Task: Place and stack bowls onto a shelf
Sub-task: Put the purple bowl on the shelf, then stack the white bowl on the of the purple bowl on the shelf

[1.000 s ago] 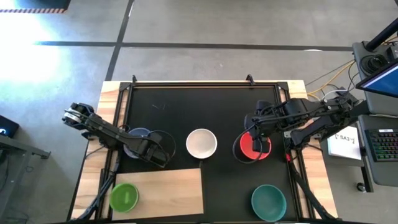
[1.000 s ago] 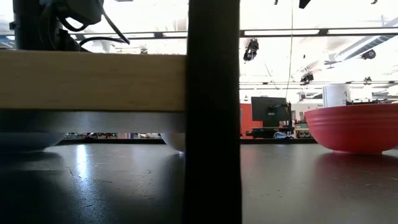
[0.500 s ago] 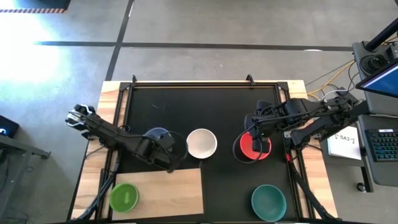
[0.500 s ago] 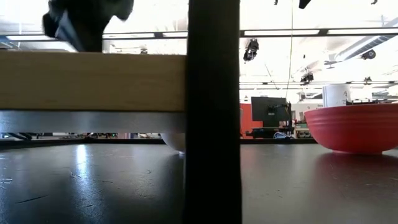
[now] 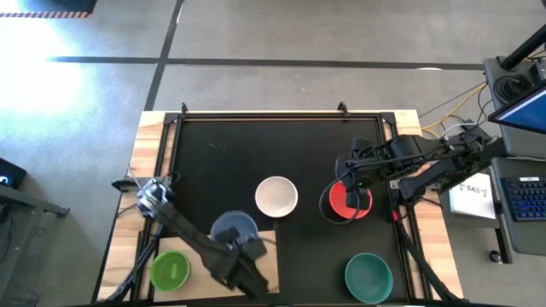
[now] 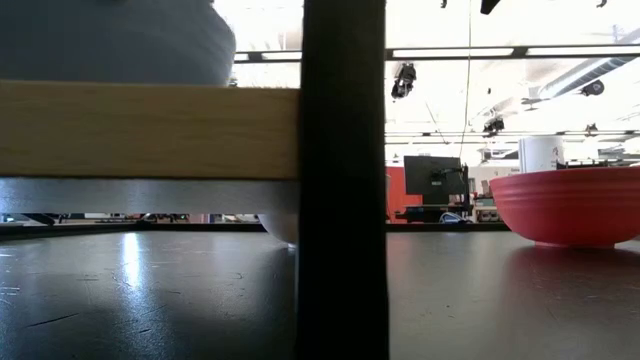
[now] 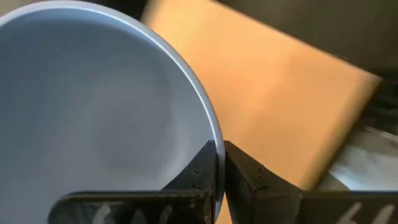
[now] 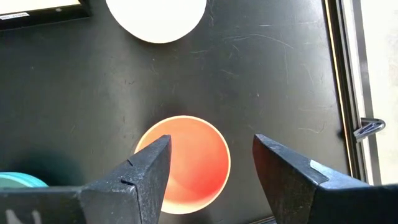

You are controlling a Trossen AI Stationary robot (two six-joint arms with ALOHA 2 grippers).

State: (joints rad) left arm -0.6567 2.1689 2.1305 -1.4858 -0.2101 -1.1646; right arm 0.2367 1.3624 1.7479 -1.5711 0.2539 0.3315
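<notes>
My left gripper (image 5: 249,246) is shut on the slate-blue bowl (image 5: 232,228), which is over the far edge of the light-wood shelf (image 5: 213,264). In the low view the bowl (image 6: 110,40) shows just above the shelf's edge (image 6: 150,130). A green bowl (image 5: 171,269) sits on the shelf's left end. My right gripper (image 8: 211,168) is open above the red bowl (image 8: 183,165), touching nothing. The white bowl (image 5: 276,196) and the teal bowl (image 5: 368,277) sit on the black mat. My left gripper pinches the slate-blue bowl's rim (image 7: 214,140), one finger (image 7: 199,177) inside the bowl and one (image 7: 249,177) outside its wall. The bowl stays upright and level. Whether its base touches the shelf, I cannot tell.
The black mat (image 5: 281,145) covers most of the table inside a black frame. A black post (image 6: 345,180) stands in front of the low view. The shelf's right half (image 5: 256,290) is bare wood. A keyboard and papers (image 5: 520,200) lie off the table's right side.
My left gripper has carried the slate-blue bowl from the mat's left side toward the table's near edge and to the right. The bowl has been lifted off the mat and now stands over the shelf's far edge.
</notes>
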